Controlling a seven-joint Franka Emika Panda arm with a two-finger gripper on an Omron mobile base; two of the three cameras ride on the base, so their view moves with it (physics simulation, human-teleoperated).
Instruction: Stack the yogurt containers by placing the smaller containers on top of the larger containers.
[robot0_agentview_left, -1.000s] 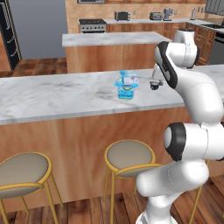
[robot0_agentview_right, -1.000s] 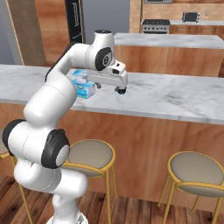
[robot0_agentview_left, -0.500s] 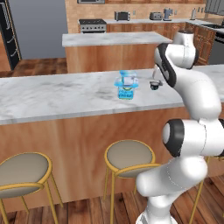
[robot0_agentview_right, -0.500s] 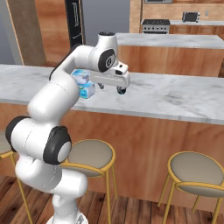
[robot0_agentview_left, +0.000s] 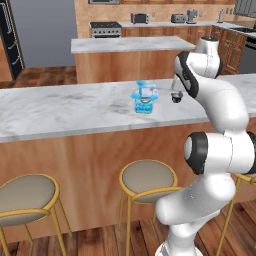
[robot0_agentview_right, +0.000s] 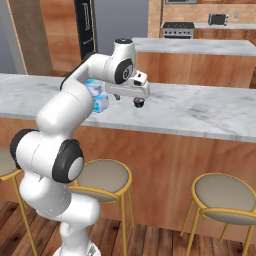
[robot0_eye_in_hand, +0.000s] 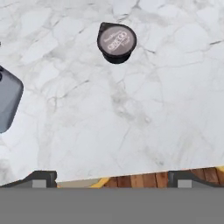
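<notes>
A wood-panelled kitchen with a long marble counter (robot0_agentview_left: 60, 107) fills the middle of the left base view, bar stools below it and a second island behind; the smaller containers (robot0_agentview_left: 147, 91) already sit on top of the larger containers (robot0_agentview_left: 144, 105) just right of the frame's centre, with the gripper (robot0_eye_in_hand: 111, 181) beside and apart from the stack, jaws spread wide and empty. Both cups look light, thin-walled and a little slick, so I judge them easy to crush or tip and best taken lightly round the tapered wall under the flanged rim. The big cup's blue label carries a green mark too small to read, and the small dark lidded pod (robot0_eye_in_hand: 116, 42) at the upper middle of the hand view bears blurred lettering I cannot make out.
</notes>
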